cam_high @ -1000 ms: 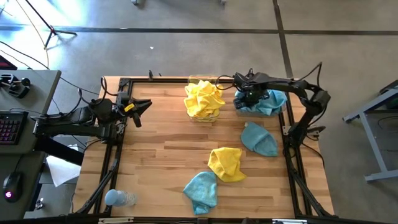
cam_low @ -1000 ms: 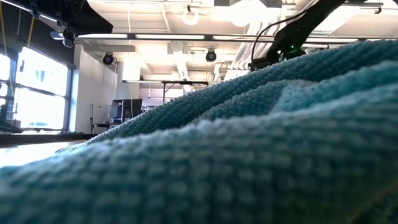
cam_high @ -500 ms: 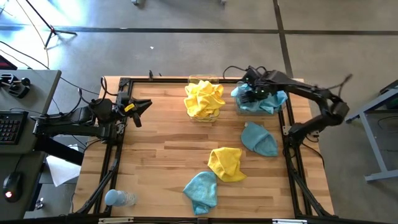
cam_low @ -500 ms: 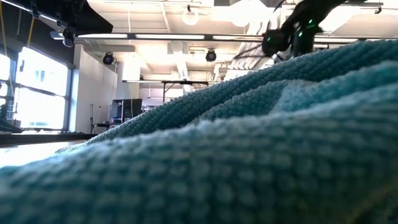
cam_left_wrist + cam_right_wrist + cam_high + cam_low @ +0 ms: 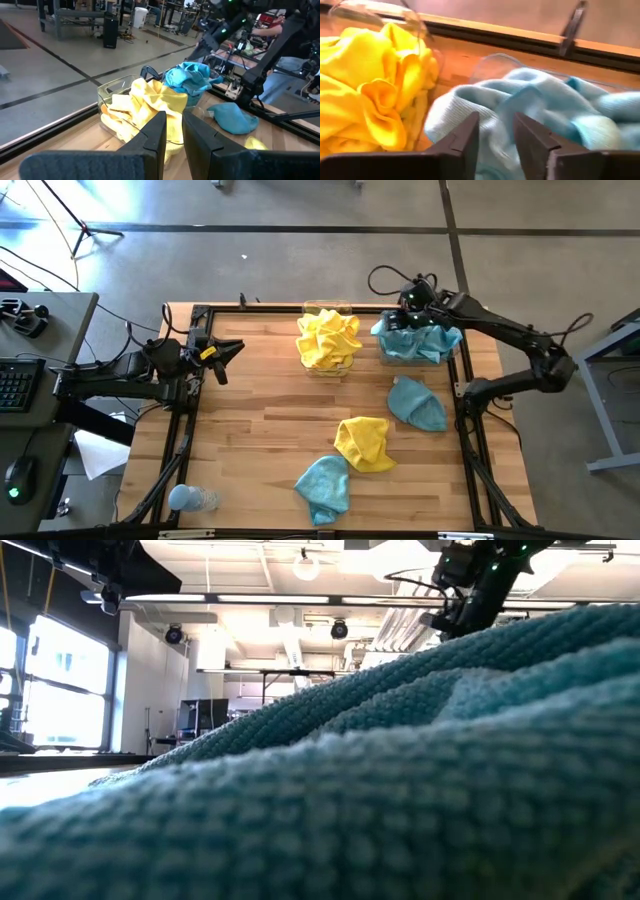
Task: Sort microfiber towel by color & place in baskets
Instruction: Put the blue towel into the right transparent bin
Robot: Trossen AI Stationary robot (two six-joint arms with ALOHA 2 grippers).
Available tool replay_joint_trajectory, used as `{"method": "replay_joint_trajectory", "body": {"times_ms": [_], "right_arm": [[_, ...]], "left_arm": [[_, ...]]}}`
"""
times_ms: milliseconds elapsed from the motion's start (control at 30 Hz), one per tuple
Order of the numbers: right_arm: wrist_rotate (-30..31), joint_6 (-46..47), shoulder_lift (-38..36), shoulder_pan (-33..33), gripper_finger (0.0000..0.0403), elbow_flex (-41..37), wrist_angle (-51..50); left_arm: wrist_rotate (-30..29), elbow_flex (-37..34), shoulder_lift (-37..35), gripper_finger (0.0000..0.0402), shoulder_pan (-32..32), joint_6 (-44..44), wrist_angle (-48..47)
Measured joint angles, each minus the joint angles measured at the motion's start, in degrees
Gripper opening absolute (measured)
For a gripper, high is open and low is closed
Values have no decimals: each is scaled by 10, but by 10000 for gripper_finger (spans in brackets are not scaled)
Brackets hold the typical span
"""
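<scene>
Two clear baskets stand at the table's far edge. One is filled with yellow towels; the other holds bunched teal towels. On the bare wood lie a loose teal towel, a yellow towel and another teal towel. My right gripper hovers open above the teal basket's near-left part and slants down, with nothing between its fingers. At the table's left edge my left gripper waits, raised and about level. Its fingers stand a narrow gap apart and hold nothing.
A pale blue bottle lies at the near left corner. A dark frame runs around the table's edges. The near teal towel fills the low view, and both arms show above it.
My right gripper has risen out of the teal basket and drawn a little toward the far right, while its arm has swung outward. The teal towels stay bunched in the basket.
</scene>
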Motion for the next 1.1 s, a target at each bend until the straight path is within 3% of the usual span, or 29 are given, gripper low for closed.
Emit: {"method": "replay_joint_trajectory", "body": {"times_ms": [200,467,900,1100], "right_arm": [[-13,-20,60,-1,11,0,14],[-27,-25,133,-40,3,0,-55],[-37,-36,241,-64,1,1,-18],[-46,-49,245,-64,1,2,-16]], "left_arm": [[0,0,0,50,0,-9,0],[1,0,0,50,0,-26,0],[2,0,0,50,0,-31,0],[2,0,0,50,0,-32,0]]}}
